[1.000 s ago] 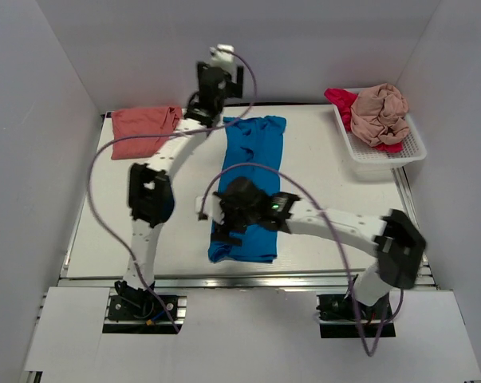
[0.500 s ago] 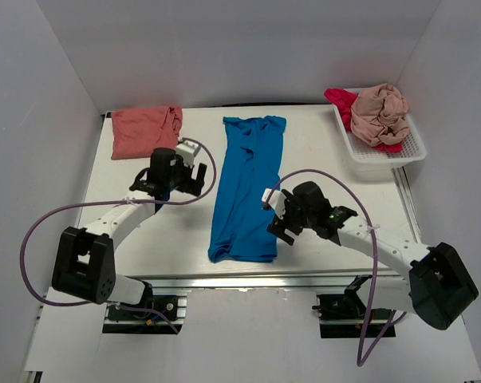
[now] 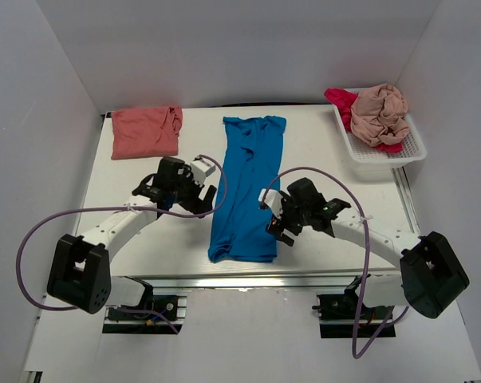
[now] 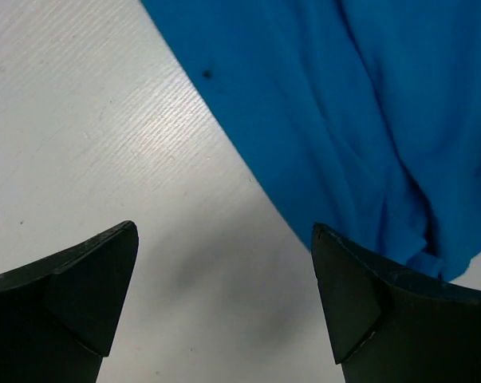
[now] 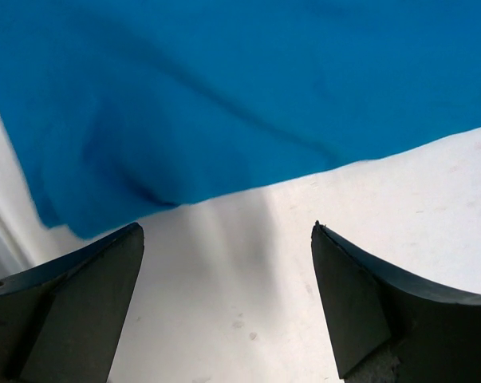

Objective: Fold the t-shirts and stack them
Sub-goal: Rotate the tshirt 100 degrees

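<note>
A bright blue t-shirt (image 3: pixel 246 185) lies as a long folded strip down the middle of the table. My left gripper (image 3: pixel 210 197) is open just beside its left edge, and the blue cloth (image 4: pixel 360 112) fills the upper right of the left wrist view. On the strip's right side, my right gripper (image 3: pixel 275 217) is open over bare table, with the blue t-shirt (image 5: pixel 224 88) just beyond its fingertips. A folded salmon-coral t-shirt (image 3: pixel 145 132) lies at the back left. Beige-pink (image 3: pixel 380 113) and magenta-red (image 3: pixel 339 100) t-shirts sit crumpled in the basket.
A white slotted basket (image 3: pixel 390 152) stands at the back right of the white table (image 3: pixel 336 175). White walls close in the back and both sides. Purple cables loop from both arms.
Both arms came down from over the blue t-shirt. The left gripper has moved towards me, to the strip's left edge, and the right gripper has edged slightly towards its right edge.
</note>
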Robot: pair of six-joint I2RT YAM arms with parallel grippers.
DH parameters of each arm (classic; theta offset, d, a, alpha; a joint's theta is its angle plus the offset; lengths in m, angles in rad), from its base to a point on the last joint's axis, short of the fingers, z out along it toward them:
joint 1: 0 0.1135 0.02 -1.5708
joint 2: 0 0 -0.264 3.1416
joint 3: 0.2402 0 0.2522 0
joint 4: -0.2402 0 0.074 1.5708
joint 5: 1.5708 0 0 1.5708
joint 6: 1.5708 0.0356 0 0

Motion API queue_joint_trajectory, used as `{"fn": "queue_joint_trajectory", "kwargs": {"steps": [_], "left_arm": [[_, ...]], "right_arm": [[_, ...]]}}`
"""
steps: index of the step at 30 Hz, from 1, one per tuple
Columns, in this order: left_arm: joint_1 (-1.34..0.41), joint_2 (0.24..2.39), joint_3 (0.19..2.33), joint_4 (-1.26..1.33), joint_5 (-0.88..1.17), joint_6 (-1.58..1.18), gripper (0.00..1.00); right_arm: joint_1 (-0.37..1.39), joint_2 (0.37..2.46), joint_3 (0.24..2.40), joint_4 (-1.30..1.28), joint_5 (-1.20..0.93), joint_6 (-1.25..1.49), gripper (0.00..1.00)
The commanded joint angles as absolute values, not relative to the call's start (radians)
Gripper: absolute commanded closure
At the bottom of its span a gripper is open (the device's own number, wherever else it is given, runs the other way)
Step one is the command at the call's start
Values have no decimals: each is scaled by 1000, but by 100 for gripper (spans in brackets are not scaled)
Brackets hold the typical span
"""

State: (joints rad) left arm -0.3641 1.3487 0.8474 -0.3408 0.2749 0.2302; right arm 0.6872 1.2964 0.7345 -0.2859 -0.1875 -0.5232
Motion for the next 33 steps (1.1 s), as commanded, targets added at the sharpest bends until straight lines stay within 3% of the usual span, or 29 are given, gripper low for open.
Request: {"fn": "queue_joint_trajectory", "kwargs": {"steps": [1, 5, 13, 15, 16, 20, 29, 33], "left_arm": [[-385, 1279, 871, -417, 262, 271, 2], [-414, 1314, 904, -486, 250, 262, 2], [-492, 1278, 871, -453, 264, 178, 2], [-505, 1275, 842, -419, 270, 161, 7], [-521, 1276, 810, -402, 252, 161, 14], [-540, 1321, 772, -283, 51, 192, 24], [-546, 1439, 738, 98, -274, 210, 22], [-370, 1434, 660, 306, -229, 122, 13]], "right_arm": [[687, 1266, 738, -421, -265, -566, 11], [690, 1273, 746, -486, -369, -560, 11], [801, 1287, 703, -459, -342, -531, 11], [816, 1279, 684, -413, -331, -534, 11], [816, 1273, 675, -387, -304, -529, 11], [816, 1218, 635, -249, -194, -523, 11], [726, 1233, 647, -63, -118, -496, 11], [583, 1232, 652, 35, -161, -434, 11]]}}
